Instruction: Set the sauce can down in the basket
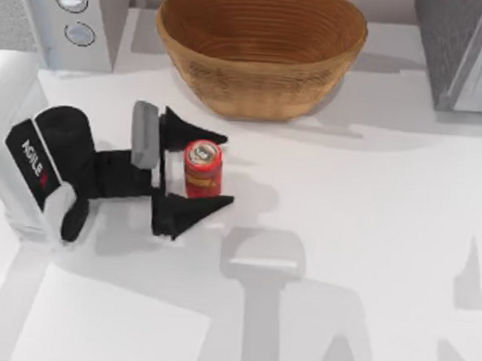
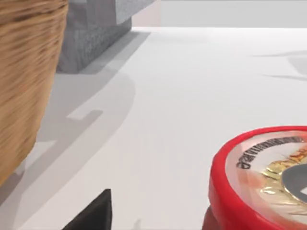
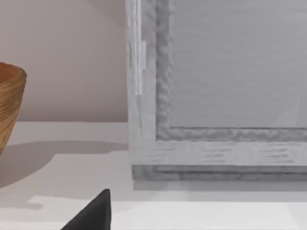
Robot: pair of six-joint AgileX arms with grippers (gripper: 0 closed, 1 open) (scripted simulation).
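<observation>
- Our left gripper [image 1: 214, 169] sits low on the worktop [image 1: 360, 237], fingers spread either side of the sauce can [image 1: 202, 168].
- The can stands upright, near the basket [image 1: 259, 51].

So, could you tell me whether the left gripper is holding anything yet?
Nothing held: the left gripper is open, its fingers either side of the can, apart from it.

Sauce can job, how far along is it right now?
Done: the left end effector has reached the sauce can, one finger on each side of it. In hand: the grasp; the fingers look open and the can stands upright on the table. Left: closing, lifting, carrying it to the basket and setting it inside.
</observation>
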